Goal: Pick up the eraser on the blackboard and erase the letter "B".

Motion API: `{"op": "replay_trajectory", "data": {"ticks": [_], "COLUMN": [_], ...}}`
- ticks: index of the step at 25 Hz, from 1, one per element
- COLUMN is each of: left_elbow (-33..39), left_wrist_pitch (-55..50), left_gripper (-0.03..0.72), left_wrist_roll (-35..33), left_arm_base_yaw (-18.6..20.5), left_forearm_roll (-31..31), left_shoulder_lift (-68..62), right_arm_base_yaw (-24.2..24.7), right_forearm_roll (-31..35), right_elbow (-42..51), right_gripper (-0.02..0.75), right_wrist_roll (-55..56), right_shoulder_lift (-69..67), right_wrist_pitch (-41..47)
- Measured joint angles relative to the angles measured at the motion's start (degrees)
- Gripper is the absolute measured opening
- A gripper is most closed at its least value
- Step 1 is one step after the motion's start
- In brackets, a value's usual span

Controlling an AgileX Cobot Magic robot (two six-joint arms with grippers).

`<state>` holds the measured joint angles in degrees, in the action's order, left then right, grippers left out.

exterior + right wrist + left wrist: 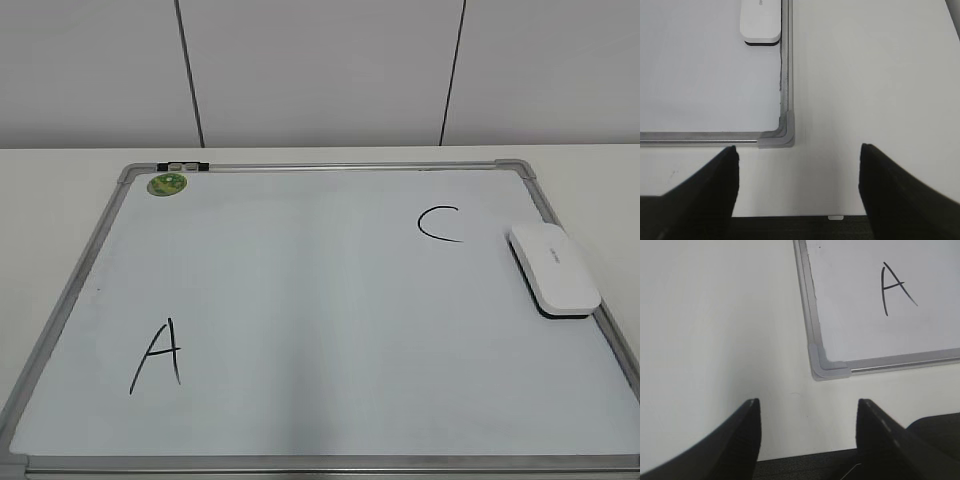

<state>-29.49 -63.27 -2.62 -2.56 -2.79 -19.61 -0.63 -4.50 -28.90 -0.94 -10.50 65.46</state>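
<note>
Since no "B" is visible on the whiteboard [320, 310], only "A" [158, 355] and "C" [440, 223] are noted. The eraser [553, 266] lies at the board's right edge: judged light, rigid, smooth-sided; gripping across its width is advised. Left tool [807, 412] and right tool [799, 159] are released, over the table [875, 75].

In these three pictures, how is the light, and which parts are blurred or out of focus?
Exterior view: soft, even light, no strong glare on the whiteboard; the eraser casts only a thin shadow. Left wrist view: the "A" is sharp, the dark fingers at the bottom edge are blurred. Right wrist view: the fingers are soft too, the board corner is clear.
</note>
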Motion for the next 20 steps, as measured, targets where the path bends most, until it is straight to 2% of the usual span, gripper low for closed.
{"op": "replay_trajectory", "data": {"ticks": [20], "left_elbow": [0.1], "left_wrist_pitch": [0.3], "left_gripper": [0.437], "left_wrist_roll": [0.0], "left_arm_base_yaw": [0.0], "left_forearm_roll": [0.2], "left_shoulder_lift": [0.0], "right_arm_base_yaw": [0.0], "right_forearm_roll": [0.0], "right_elbow": [0.0], "right_gripper": [0.573], "right_wrist_roll": [0.0], "right_shoulder_lift": [0.0], "right_wrist_pitch": [-0.1]}}
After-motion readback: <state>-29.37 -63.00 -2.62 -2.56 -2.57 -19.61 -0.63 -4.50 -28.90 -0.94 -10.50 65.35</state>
